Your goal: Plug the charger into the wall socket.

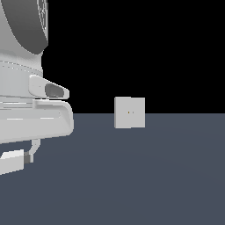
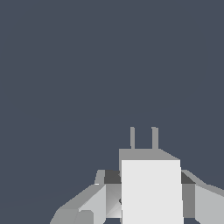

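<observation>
charger [image 2: 151, 190]: off-white block seen close up in the wrist view, sitting between the two gripper fingers; two thin grey prongs [image 2: 143, 138] stick out of its far end, side by side, pointing away from the camera over bare dark surface.
gripper [image 2: 148, 194]: closed onto the charger, one finger [image 2: 94, 203] pressed to each side of the block; dark pads touch its flanks.
charger in exterior view: low at that view's left edge, an off-white bar [image 1: 11, 161] with a small grey stub at its end pointing toward the view's right; most likely the charger, partly cut off by the frame edge. Whether it touches the worktop or hangs just above it, cannot tell.
arm [image 1: 26, 88]: big white housing fills the exterior view's upper left, very close to the camera, blocks part of the gripper from this side.
wall socket [image 1: 129, 112]: light-grey square plate, upright, standing on the worktop at the far edge near the horizon line; two tiny dark dots at its centre; face turned toward the camera, slightly angled.
charger vs socket: well apart; socket is toward the exterior view's right of the charger, open surface between them. Socket not seen in wrist view.
worktop [image 1: 145, 176]: flat dark blue-grey surface, black background above it.
</observation>
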Available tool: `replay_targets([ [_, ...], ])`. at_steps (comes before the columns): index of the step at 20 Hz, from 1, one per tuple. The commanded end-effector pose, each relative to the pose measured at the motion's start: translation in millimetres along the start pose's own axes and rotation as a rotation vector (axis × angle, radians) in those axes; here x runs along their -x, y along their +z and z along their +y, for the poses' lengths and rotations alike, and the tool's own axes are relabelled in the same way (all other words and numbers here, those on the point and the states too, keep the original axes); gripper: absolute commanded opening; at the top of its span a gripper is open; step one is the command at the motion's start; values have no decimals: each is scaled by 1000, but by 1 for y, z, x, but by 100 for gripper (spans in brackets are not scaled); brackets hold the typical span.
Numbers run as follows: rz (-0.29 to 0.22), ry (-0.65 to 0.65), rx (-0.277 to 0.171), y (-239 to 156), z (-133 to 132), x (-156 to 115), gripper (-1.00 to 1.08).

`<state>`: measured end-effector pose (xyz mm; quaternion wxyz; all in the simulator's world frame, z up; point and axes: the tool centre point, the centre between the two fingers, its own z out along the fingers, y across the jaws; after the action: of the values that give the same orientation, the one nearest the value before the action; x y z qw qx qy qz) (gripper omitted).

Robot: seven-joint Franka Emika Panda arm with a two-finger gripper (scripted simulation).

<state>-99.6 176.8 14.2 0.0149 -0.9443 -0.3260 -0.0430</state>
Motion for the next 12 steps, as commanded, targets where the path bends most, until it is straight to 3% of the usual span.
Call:
replay_targets([
  [1, 1, 14, 2, -3, 10, 1, -100],
  [7, 1, 79, 7, -18, 54, 7, -100],
  [12, 2, 171, 14, -40, 116, 19, -100],
])
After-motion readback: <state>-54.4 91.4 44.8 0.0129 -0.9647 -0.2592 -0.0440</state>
